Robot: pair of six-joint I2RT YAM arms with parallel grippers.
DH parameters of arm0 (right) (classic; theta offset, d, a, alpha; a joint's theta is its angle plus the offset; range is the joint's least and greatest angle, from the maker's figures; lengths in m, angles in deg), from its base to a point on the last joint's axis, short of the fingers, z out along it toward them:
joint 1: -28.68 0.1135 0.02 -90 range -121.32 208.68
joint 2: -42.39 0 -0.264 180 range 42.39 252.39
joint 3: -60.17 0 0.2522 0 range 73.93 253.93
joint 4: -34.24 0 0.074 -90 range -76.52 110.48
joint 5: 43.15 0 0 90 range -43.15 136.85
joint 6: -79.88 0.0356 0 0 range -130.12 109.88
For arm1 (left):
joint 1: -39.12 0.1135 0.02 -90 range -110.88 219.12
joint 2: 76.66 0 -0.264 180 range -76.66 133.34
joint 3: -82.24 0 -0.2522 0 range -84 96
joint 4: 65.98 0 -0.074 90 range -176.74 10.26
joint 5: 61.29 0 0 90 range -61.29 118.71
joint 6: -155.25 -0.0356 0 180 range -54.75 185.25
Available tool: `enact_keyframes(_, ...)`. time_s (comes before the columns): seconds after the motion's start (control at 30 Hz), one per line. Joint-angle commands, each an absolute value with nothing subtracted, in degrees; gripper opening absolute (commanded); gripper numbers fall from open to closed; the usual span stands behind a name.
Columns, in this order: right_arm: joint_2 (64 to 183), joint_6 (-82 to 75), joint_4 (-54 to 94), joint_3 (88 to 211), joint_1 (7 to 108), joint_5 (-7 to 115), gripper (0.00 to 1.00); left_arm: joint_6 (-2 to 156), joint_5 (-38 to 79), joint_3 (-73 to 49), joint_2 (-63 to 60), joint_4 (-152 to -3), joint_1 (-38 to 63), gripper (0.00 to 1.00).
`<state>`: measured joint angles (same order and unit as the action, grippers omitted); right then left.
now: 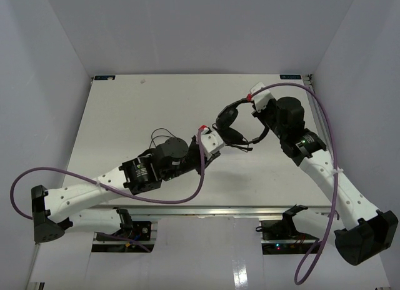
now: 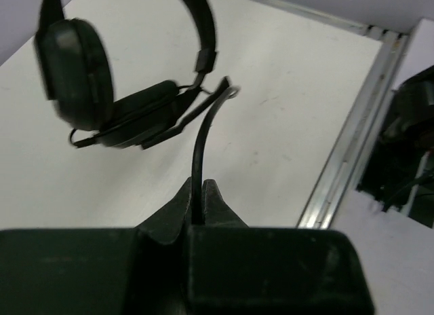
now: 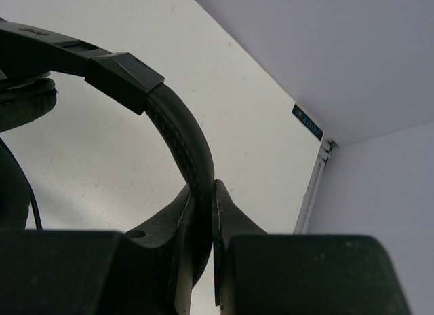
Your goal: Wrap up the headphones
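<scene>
The black headphones point(image 1: 231, 126) hang above the middle of the table, their two earcups close together. My right gripper point(image 1: 252, 106) is shut on the padded headband point(image 3: 182, 130) and holds it from the right; in the right wrist view my right gripper point(image 3: 202, 190) pinches the band between both fingers. My left gripper point(image 1: 218, 144) sits just left of and below the earcups. In the left wrist view my left gripper point(image 2: 198, 187) is shut on the thin black cable point(image 2: 201, 135), which rises to the lower earcup point(image 2: 135, 115). The other earcup point(image 2: 74, 70) hangs upper left. The plug is out of view.
The white table point(image 1: 125, 109) is walled on three sides. A metal rail point(image 1: 206, 210) runs along its near edge. Thick purple arm cables loop low on the left point(image 1: 94, 180) and arc high on the right point(image 1: 328, 124). A thin black wire loop point(image 1: 160, 133) sits over the left wrist.
</scene>
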<state>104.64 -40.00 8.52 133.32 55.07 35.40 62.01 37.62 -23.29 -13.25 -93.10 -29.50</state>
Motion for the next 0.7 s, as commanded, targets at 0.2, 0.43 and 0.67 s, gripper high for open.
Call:
enact_keyframes(0.2,105.5,-36.9,10.2,134.4,60.9,36.6,0.08,56.3,33.1,-15.8,-9.9,-96.1,-24.3,0.0)
enact_keyframes(0.43,115.8,-22.5,2.2,143.9,61.0,38.7,0.08,54.5,32.4,-9.3,-5.1,-96.8,-24.2,0.0)
enact_keyframes(0.67,113.6,-20.9,4.2,141.1,61.6,38.1,0.08,54.8,28.1,-8.7,-4.8,-98.6,-20.1,0.0)
